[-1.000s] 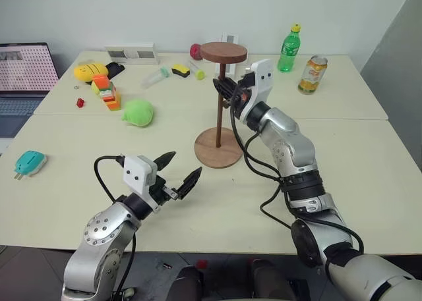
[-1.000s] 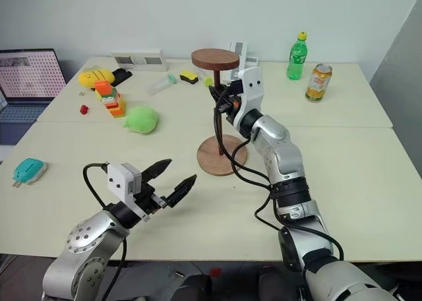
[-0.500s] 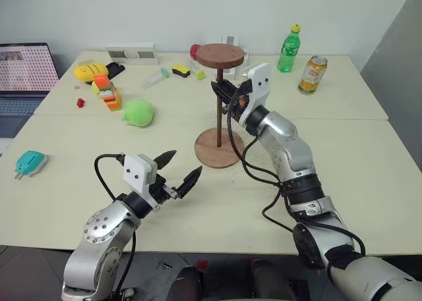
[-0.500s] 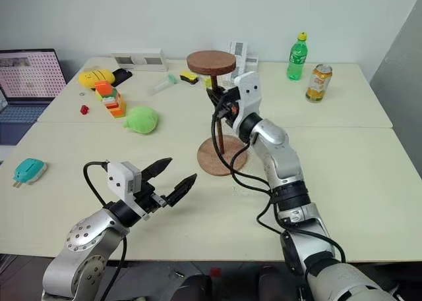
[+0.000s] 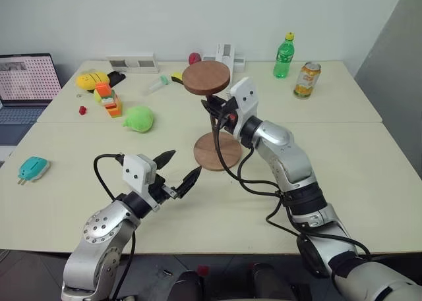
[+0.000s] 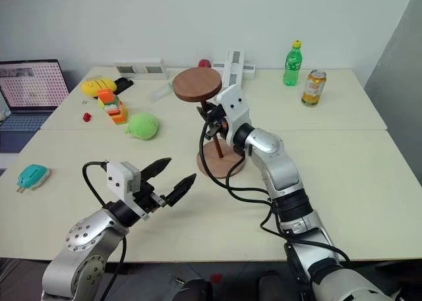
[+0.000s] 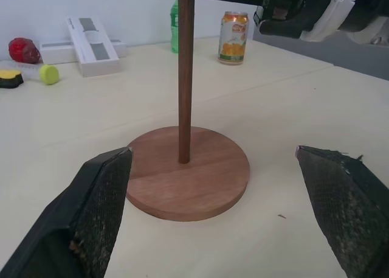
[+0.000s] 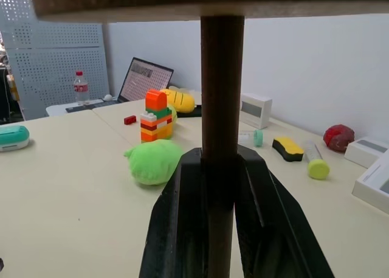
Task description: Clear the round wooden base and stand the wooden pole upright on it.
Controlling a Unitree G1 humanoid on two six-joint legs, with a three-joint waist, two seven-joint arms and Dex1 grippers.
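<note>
While the right gripper squeezes the thin wooden pole, it stands on the flat round wooden base. The left gripper is wide apart, holding nothing.

The laptop is cut off by the picture's left edge, its screen pattern too fine to read. The right gripper hides a stretch of the wooden pole; in the right wrist view the pole's disc runs past the top edge. The labels on the green bottle and the can are too small to read. A red thing behind the disc is partly hidden, perhaps a toy fruit.
</note>
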